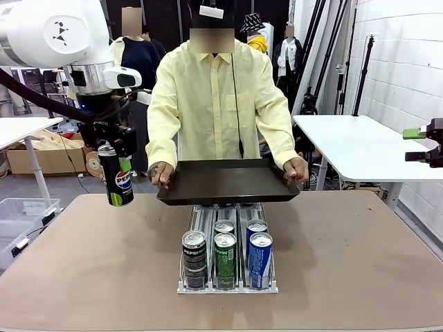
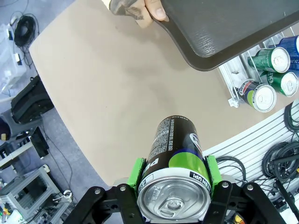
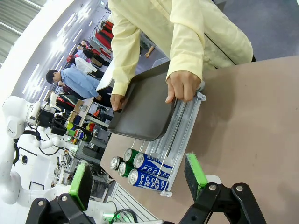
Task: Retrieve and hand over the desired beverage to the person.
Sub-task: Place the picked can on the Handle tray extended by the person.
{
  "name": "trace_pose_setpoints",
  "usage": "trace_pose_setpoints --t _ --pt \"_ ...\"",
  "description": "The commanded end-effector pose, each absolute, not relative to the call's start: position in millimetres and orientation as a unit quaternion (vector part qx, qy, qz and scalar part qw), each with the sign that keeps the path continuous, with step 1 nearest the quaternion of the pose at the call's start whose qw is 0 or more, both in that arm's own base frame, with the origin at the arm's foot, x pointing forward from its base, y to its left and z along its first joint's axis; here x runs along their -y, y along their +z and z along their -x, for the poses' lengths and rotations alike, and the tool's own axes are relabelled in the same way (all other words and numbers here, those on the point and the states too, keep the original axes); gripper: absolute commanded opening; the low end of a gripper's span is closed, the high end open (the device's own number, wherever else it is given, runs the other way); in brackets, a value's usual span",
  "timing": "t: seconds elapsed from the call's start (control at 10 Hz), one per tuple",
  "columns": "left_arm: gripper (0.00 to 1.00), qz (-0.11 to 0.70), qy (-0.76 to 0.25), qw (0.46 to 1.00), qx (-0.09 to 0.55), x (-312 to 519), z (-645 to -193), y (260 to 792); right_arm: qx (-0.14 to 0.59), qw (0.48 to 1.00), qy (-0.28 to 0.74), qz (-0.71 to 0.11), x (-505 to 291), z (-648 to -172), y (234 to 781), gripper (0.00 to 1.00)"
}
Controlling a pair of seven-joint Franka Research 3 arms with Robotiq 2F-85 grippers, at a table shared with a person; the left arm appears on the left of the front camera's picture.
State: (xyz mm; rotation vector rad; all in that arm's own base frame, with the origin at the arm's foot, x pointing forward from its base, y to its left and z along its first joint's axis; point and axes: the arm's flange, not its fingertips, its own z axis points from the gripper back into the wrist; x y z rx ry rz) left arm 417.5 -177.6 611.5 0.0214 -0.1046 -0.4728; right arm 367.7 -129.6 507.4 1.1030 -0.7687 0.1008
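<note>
1. The brown table (image 1: pixel 360 277) carries a clear can rack (image 1: pixel 208 289) near its middle.
2. The person (image 1: pixel 214 90) stands at the far side. Both hands (image 1: pixel 160 173) grip the side edges of a dark tray (image 1: pixel 228 181), held level above the rack's rear.
3. The rack holds five upright cans in three lanes: one black Pepsi can (image 1: pixel 194 259), two green cans (image 1: pixel 224 257) and two blue cans (image 1: pixel 259 257).
4. The left gripper (image 2: pixel 174 172) clamps a black-and-green Pepsi can (image 1: pixel 115 176), raised over the table's left side near the tray.
5. The right gripper (image 3: pixel 138 179) hangs off to the right, jaws spread wide.
</note>
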Motion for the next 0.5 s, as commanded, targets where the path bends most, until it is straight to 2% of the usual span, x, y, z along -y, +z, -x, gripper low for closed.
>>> trace_pose_setpoints --t 0.0,0.2,0.4 --pt "0.00 -0.010 -0.233 0.971 0.058 176 -419 618 0.358 0.777 0.047 -0.517 129 -369 508 1.00" --pt "0.00 -0.011 -0.234 0.971 0.052 178 -417 612 0.358 0.777 0.047 -0.517 129 -369 508 1.00" --pt "0.00 -0.001 -0.245 0.968 0.058 203 -435 620 0.358 0.777 0.047 -0.517 129 -369 508 1.00"
